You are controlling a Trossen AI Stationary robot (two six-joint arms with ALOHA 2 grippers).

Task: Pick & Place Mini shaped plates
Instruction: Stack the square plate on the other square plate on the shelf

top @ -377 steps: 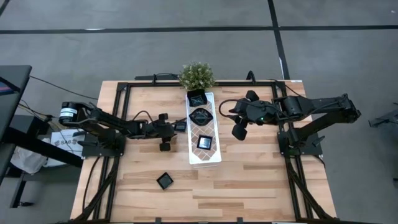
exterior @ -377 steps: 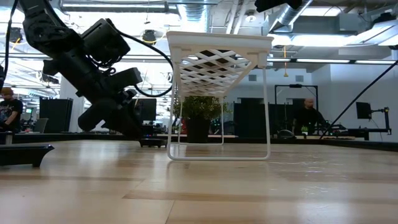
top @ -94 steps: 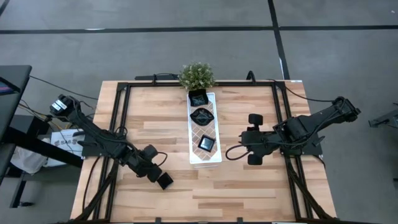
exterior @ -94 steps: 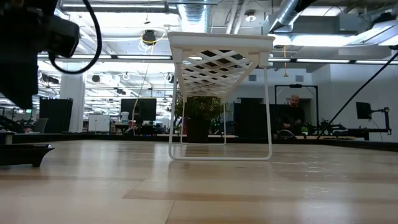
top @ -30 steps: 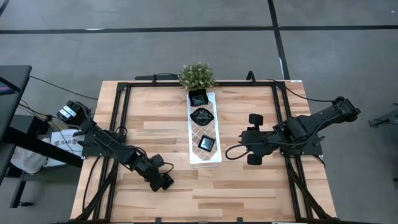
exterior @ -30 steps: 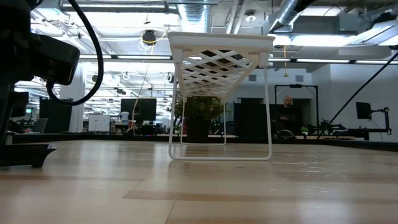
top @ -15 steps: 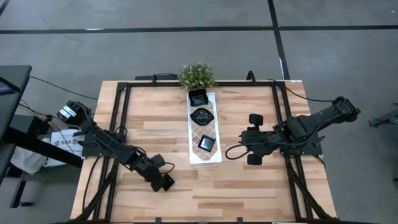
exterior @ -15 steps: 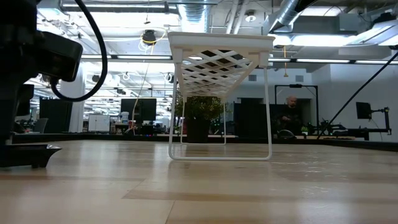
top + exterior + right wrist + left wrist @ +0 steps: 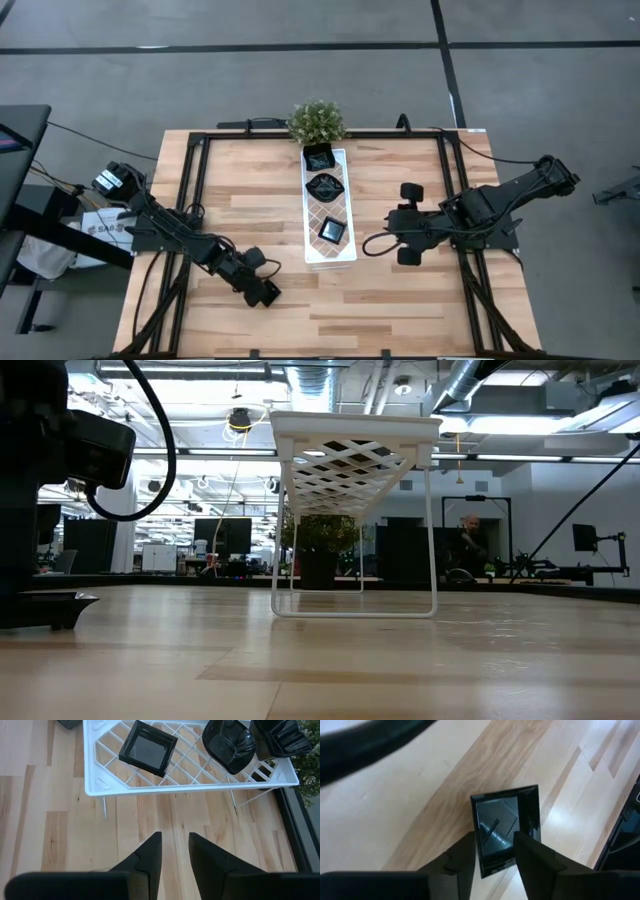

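My left gripper [image 9: 492,852] is down at the near-left part of the table, fingers parted over the near part of a small square black plate [image 9: 506,827]. The plate lies flat on the wood below the fingertips, one edge facing away from the claw. I can't tell if the pads are touching its rim, so I don't count it as held.

It looks glossy, hard and light, probably ceramic or melamine, so slick and chippable. I'd pinch across two opposite raised edges, low on the rim, not on a corner.

My right gripper [image 9: 174,845] waits over bare wood just short of the white lattice tray [image 9: 95,770], fingers partly apart, empty. On the tray ahead of it sit another square plate [image 9: 148,747] and two wavy-edged plates [image 9: 231,745].

The table [image 9: 400,300] is pale butcher-block wood, smooth. A potted plant [image 9: 316,122] stands at the tray's far end. The room is an open workshop with a grey floor; a person [image 9: 470,550] sits far behind.
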